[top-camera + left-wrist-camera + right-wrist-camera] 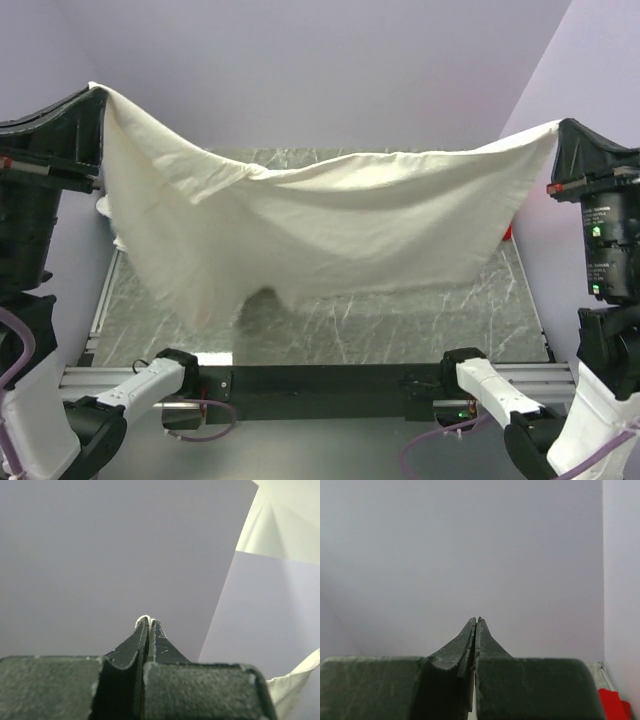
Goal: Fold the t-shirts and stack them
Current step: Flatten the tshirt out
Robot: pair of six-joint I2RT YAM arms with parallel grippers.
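Note:
A large cream t-shirt (330, 230) hangs spread in the air above the dark marble table (400, 320), held at its two upper corners. My left gripper (95, 92) is shut on its left corner; a sliver of cream cloth shows at the closed fingertips (145, 617) in the left wrist view. My right gripper (558, 128) is shut on the right corner; its jaws are pressed together in the right wrist view (477, 620). A bit of red t-shirt (612, 702) shows at the lower right of the right wrist view and behind the cream shirt (508, 232).
White cloth (106, 210) lies at the table's left edge, partly hidden by the hanging shirt. Lilac walls enclose the back and sides. A black rail with the arm bases (330, 380) runs along the near edge.

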